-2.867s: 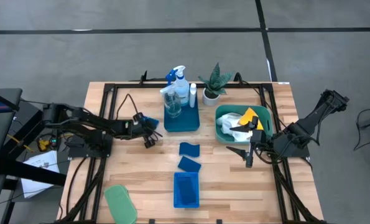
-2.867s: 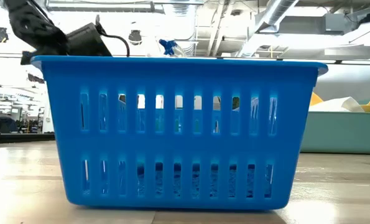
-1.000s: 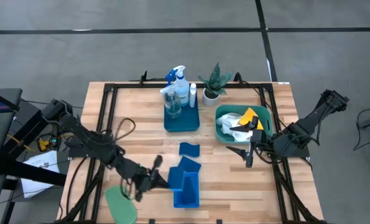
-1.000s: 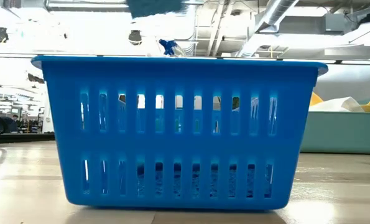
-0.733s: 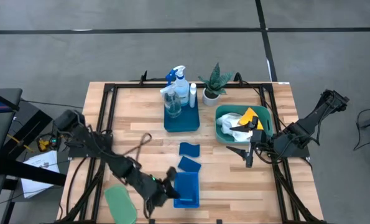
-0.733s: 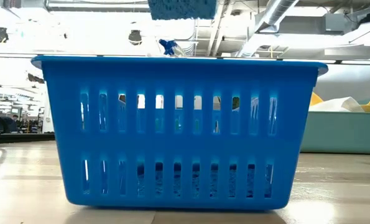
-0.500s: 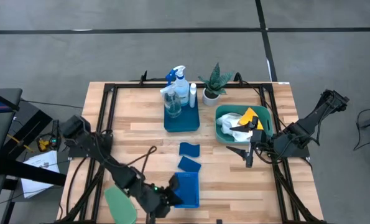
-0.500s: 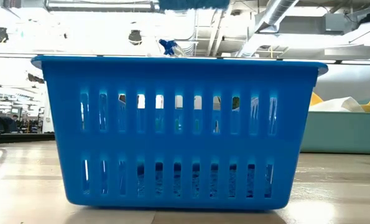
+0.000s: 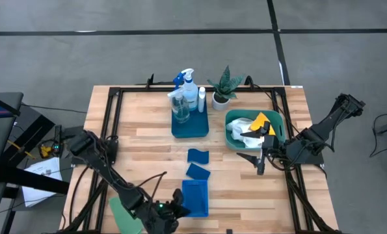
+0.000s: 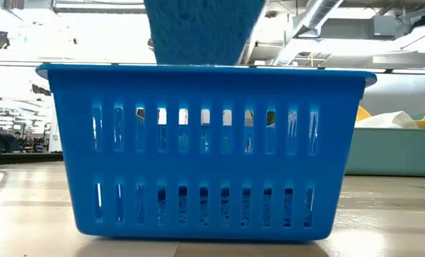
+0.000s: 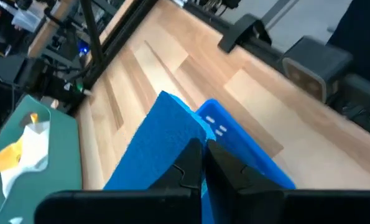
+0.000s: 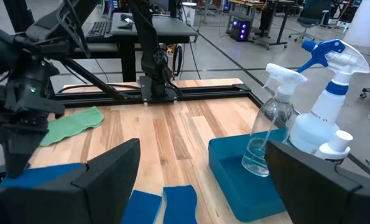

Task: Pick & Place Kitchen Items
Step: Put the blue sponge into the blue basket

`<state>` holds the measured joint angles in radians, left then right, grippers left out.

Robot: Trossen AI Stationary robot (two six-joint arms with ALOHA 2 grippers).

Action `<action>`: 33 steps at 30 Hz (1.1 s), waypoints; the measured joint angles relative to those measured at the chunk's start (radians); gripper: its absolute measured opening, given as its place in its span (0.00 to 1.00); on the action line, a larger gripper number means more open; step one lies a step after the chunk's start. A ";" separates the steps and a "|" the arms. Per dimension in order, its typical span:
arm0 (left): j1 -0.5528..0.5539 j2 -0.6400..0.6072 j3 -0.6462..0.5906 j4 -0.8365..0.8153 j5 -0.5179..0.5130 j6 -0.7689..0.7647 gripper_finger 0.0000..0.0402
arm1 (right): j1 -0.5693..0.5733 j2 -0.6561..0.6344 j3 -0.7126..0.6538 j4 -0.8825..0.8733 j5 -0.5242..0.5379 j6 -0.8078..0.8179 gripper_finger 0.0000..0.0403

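Left gripper (image 9: 173,205) clenched on blue sponge (image 10: 198,32) held above the slotted blue basket (image 9: 194,198) at the near table edge; farther back, right gripper (image 9: 257,158) spread wide, empty, beside teal tub (image 9: 233,142).

The left arm is stretched along the table's near edge, its left gripper (image 9: 177,207) clamped shut on a blue sponge (image 11: 163,146). The right arm is folded at the table's right side, its right gripper (image 9: 259,160) held with fingers wide apart.
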<state>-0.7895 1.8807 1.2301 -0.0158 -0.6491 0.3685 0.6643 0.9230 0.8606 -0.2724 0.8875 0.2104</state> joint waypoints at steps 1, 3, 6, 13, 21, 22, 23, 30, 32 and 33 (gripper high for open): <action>0.005 0.002 0.000 -0.001 0.000 -0.005 0.00 | 0.000 0.000 0.000 0.000 0.000 0.000 0.83; 0.014 0.002 0.000 -0.002 0.024 -0.015 0.00 | 0.000 0.000 0.000 -0.001 0.000 0.000 0.83; 0.031 0.002 0.000 -0.004 0.103 -0.033 0.00 | 0.000 0.000 0.000 -0.002 0.000 0.000 0.83; 0.039 0.020 -0.033 0.040 0.098 -0.032 0.00 | 0.000 0.000 0.000 -0.009 0.000 0.000 0.83; 0.039 0.061 -0.038 0.085 0.081 0.025 0.00 | 0.000 0.000 0.000 -0.010 0.000 0.000 0.83; 0.039 0.061 -0.037 0.087 0.086 0.025 0.00 | -0.001 0.000 0.000 -0.009 0.000 0.000 0.83; 0.039 0.061 -0.037 0.086 0.093 0.026 0.00 | -0.001 0.000 0.000 -0.009 0.000 0.000 0.83; 0.036 0.083 -0.037 0.085 0.126 0.038 0.00 | -0.025 0.000 0.000 -0.010 0.000 0.000 0.83; 0.037 0.091 -0.037 0.083 0.127 0.038 0.00 | -0.037 0.000 0.000 -0.012 -0.004 0.000 0.83; 0.037 0.094 -0.037 0.086 0.127 0.038 0.00 | -0.043 0.000 0.000 -0.012 -0.008 0.000 0.83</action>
<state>-0.7521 1.9746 1.1927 0.0703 -0.5224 0.4068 0.6217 0.9226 0.8606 -0.2842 0.8790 0.2108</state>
